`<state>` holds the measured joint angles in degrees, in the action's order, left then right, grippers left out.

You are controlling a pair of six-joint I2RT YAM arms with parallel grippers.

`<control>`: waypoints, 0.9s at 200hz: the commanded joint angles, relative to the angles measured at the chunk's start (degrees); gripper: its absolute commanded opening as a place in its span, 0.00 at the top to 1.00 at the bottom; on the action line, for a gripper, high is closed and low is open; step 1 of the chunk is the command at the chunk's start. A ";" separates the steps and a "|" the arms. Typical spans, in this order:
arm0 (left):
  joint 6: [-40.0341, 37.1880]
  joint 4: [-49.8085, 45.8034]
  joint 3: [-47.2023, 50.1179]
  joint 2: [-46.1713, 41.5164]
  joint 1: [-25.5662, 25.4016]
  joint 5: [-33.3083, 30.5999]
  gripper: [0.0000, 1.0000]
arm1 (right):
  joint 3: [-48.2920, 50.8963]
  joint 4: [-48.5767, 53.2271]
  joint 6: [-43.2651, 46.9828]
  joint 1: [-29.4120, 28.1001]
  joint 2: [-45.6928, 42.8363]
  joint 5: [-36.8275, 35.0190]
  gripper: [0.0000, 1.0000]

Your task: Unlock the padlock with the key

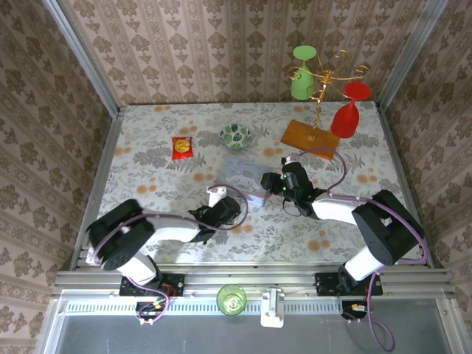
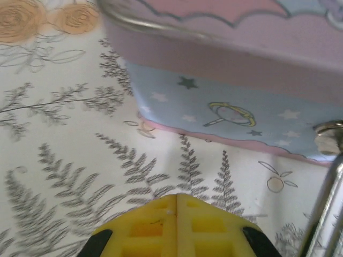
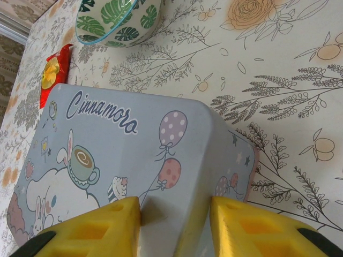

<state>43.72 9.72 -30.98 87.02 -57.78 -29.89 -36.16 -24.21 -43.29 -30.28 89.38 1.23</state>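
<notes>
A pastel tin (image 1: pixel 242 177) with cartoon prints lies mid-table. My right gripper (image 1: pixel 267 183) holds its near right corner. In the right wrist view one yellow finger (image 3: pixel 107 222) rests on the tin's lid (image 3: pixel 123 139) and the other (image 3: pixel 241 225) stands against its side wall. My left gripper (image 1: pixel 234 209) sits just in front of the tin, its yellow fingers (image 2: pixel 161 225) pressed together low over the cloth. A silvery metal bar (image 2: pixel 324 203) rises beside the tin's wall (image 2: pixel 225 107); I cannot tell whether it belongs to the padlock. The key is out of view.
A red-and-yellow snack packet (image 1: pixel 182 147) and a leaf-patterned bowl (image 1: pixel 236 135) lie behind the tin. At the back right a wooden board (image 1: pixel 310 135) carries a gold stand with a green glass (image 1: pixel 302 74) and a red glass (image 1: pixel 350 110). Walls close three sides.
</notes>
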 commanded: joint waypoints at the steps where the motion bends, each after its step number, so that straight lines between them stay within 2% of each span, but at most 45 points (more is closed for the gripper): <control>1: -0.65 -0.71 3.24 -9.42 1.76 3.76 1.00 | 2.10 6.82 1.36 -1.05 1.84 0.15 0.60; 14: -0.78 -3.24 4.10 -14.14 1.78 5.75 1.00 | 1.97 6.63 1.28 -1.08 2.21 0.30 0.60; 32: -0.23 -10.50 2.74 -17.58 -1.15 5.07 1.00 | 1.53 6.63 1.36 -1.11 2.80 0.65 0.59; 36: 0.21 -12.60 1.92 -17.40 -1.91 4.16 0.95 | 1.47 6.55 1.38 -1.10 2.92 0.68 0.59; 42: 1.12 -15.48 1.03 -16.87 -3.37 2.62 0.78 | 1.45 6.28 1.28 -1.09 3.14 0.85 0.59; 45: 1.65 -16.41 0.70 -16.52 -4.13 1.62 0.74 | 1.40 6.21 1.23 -1.07 3.33 0.95 0.58; 63: 3.25 -17.96 -0.50 -13.16 -8.37 -1.86 0.62 | 0.93 5.83 1.12 -1.09 4.08 1.12 0.58; 72: 3.25 -16.64 -0.91 -11.00 -8.83 -1.65 0.54 | 0.81 5.60 1.06 -1.08 4.30 1.31 0.58; 85: 0.16 -12.04 -0.64 -7.81 -8.63 -0.40 0.47 | 0.76 5.46 1.01 -1.05 4.48 1.64 0.58; 96: -2.74 -8.67 -0.35 -5.31 -7.39 0.62 0.46 | 0.90 5.51 1.21 -1.05 4.43 1.69 0.58; 128: -7.26 0.95 0.87 -2.06 -1.39 9.69 0.46 | 1.60 5.26 1.54 -0.95 4.01 1.84 0.58; 153: -8.79 1.76 -1.59 1.33 -1.85 11.35 0.48 | 1.66 5.09 1.55 -0.94 3.71 1.75 0.59; 180: -6.64 6.16 -0.01 3.03 -2.71 12.06 0.49 | 1.47 4.78 1.19 -0.94 3.78 1.97 0.59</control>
<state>37.50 12.03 -31.75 88.27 -60.07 -20.49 -36.38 -26.48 -43.29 -30.39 90.87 1.85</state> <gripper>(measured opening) 0.513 0.414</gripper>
